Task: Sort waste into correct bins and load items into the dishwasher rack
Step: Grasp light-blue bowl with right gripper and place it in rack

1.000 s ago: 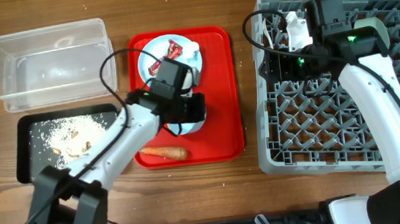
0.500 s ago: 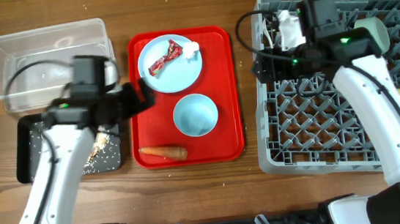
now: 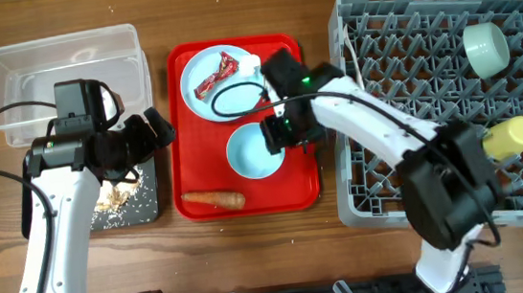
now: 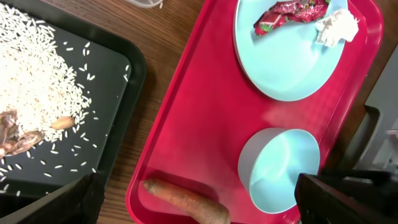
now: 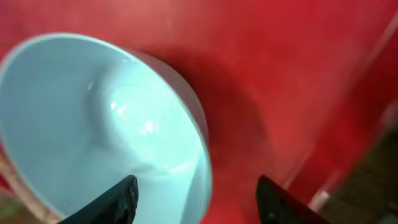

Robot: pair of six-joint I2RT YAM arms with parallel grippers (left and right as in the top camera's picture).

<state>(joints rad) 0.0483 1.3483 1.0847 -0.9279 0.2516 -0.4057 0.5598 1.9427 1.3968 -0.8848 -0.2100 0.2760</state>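
Observation:
On the red tray (image 3: 296, 189) stand a light-blue bowl (image 3: 251, 154) and a light-blue plate (image 3: 228, 100) bearing a red wrapper (image 3: 214, 74) and a white tissue (image 3: 252, 64). An orange carrot (image 3: 212, 200) lies at the tray's front. My right gripper (image 3: 284, 135) is open astride the bowl's (image 5: 93, 124) right rim, one finger inside and one outside. My left gripper (image 3: 152, 133) is open and empty, hanging over the black tray's (image 3: 144, 208) right edge. In the left wrist view the carrot (image 4: 186, 199) and bowl (image 4: 280, 168) lie below the gripper (image 4: 199, 208).
A grey dishwasher rack (image 3: 363, 204) fills the right side, holding a pale cup (image 3: 486, 48) and a yellow item (image 3: 509, 135). A clear bin (image 3: 60, 50) stands at the back left. Rice and scraps (image 3: 112, 194) lie in the black tray.
My left arm drew back from the bowl to the black tray and opened. The right arm swung from the rack over to the bowl, its jaws narrowing.

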